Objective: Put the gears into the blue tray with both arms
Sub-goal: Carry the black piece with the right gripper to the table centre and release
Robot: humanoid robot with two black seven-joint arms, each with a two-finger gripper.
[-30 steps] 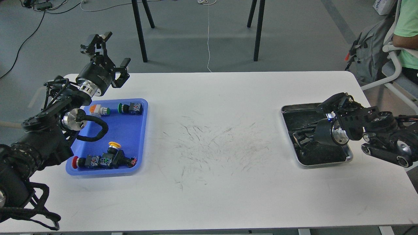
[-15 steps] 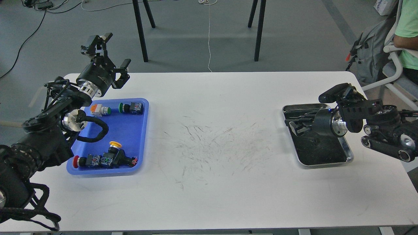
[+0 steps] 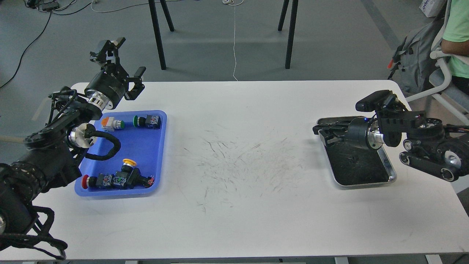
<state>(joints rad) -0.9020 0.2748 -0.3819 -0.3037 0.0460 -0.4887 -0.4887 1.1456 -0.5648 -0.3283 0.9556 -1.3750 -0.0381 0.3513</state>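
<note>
The silver tray (image 3: 390, 172) lies empty, just below the right end effector (image 3: 324, 134). Whether its fingers are apart is unclear. The left end effector (image 3: 122, 58) is spread wide beyond the blue tray (image 3: 146, 154).

Your left arm (image 3: 55, 143): all matte black links, chunky cylindrical wrist housing with faint white lettering you can't read at this size. Polished silver ring behind that housing, second silver disc at the joint below. Black braided cable loops out from the forearm in a wide U; more black cable bundles hang near the bottom-left edge. Left gripper (image 3: 122, 58): black, two skeletal fingers with angular open-frame linkages. Your right arm (image 3: 425, 146): same black finish, black drum wrist with silver ring, tiny blue LED on top, silver-capped round joints on the lower link. Right gripper (image 3: 326, 132): black, thin fingers.
</note>
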